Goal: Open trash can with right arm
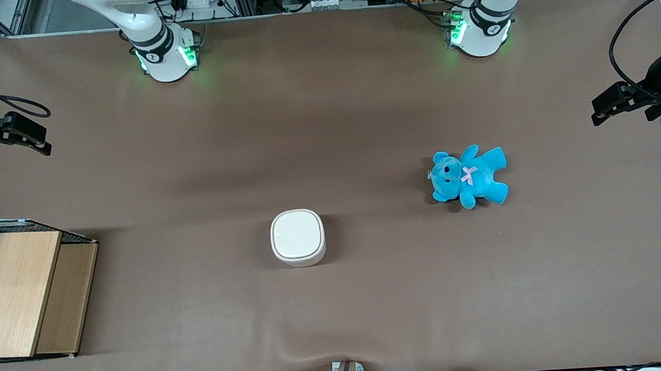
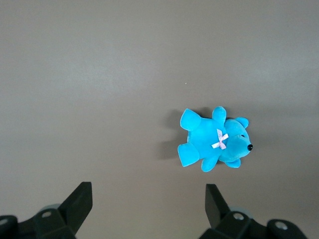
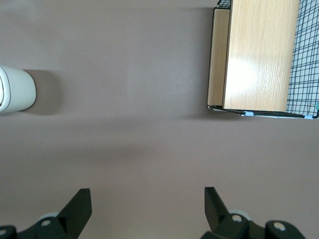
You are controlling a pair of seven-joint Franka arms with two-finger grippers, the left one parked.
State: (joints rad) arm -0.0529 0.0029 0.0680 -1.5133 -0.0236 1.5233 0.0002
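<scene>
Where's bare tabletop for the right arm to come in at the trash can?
Bare cloth rings the trash can, lid shut. The widest patch lies between it and the wooden box; another separates it from the teddy bear. The gripper, fingers open, hangs off toward the working arm's end, above the box's end of the table. Only the box corner is crowded.

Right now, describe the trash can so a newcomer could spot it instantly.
On the brown table, look near the middle, between the wooden box and the blue teddy bear. The trash can is the small cream-white bin with a rounded-square lid, shut. The tool hovers open, farther from the camera than the box.
</scene>
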